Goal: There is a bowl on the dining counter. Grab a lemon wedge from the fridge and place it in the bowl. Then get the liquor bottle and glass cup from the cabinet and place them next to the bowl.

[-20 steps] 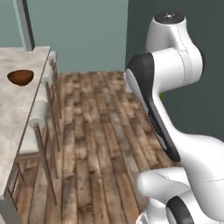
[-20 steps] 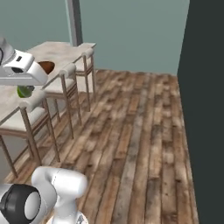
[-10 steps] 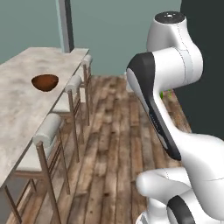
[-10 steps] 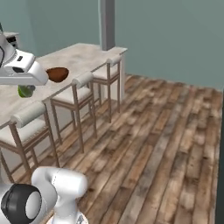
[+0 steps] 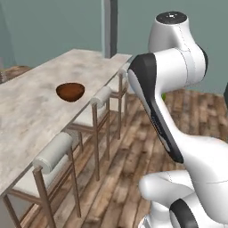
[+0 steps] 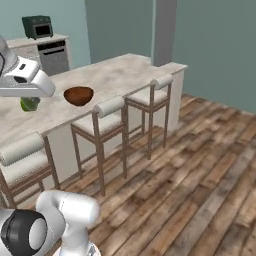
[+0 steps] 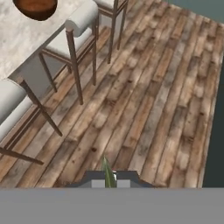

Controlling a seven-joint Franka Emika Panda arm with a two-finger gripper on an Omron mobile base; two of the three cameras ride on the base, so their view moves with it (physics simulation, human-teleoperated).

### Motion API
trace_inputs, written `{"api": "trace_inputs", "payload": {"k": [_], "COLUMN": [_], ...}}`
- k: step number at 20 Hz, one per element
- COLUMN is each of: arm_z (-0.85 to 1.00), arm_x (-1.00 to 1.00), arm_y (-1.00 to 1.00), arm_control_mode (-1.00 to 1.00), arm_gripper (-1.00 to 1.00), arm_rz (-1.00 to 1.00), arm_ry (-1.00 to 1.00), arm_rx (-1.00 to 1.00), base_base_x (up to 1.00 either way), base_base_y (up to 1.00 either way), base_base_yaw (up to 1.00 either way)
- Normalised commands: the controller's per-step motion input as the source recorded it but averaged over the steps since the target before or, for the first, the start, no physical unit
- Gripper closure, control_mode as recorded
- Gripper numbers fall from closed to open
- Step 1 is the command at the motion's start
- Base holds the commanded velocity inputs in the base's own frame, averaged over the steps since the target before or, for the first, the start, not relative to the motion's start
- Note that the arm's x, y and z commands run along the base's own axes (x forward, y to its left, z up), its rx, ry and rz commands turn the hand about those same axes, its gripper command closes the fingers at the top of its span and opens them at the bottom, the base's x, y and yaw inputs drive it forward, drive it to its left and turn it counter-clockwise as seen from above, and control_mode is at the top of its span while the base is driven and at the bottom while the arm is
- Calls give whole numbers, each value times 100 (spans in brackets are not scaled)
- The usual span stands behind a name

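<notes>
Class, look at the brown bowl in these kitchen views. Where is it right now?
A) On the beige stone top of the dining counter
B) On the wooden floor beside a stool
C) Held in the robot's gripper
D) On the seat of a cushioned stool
A: the brown bowl sits on the marbled top of the dining counter, above the cushioned stools and apart from the arm.

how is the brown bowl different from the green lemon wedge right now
The round brown bowl rests on the beige marbled dining counter; the small green lemon wedge is off the surface, pinched in the shut gripper. The bowl is larger and empty. Both are over the counter in the right base view.
</notes>
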Motion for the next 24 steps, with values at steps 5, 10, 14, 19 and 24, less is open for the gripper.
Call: {"api": "trace_inputs", "payload": {"k": [5, 10, 14, 19, 24], "arm_z": [0, 0, 0, 0, 0], "arm_x": [0, 0, 0, 0, 0], "arm_y": [0, 0, 0, 0, 0], "arm_control_mode": [100, 100, 100, 100, 100], "arm_gripper": [100, 100, 100, 100, 100], "arm_rz": [0, 0, 0, 0, 0], "arm_ry": [0, 0, 0, 0, 0], "arm_rx": [0, 0, 0, 0, 0], "base_base_x": [69, 50, 45, 43, 51], "base_base_y": [-56, -57, -62, -67, -72], "base_base_yaw": [49, 51, 50, 49, 46]}}
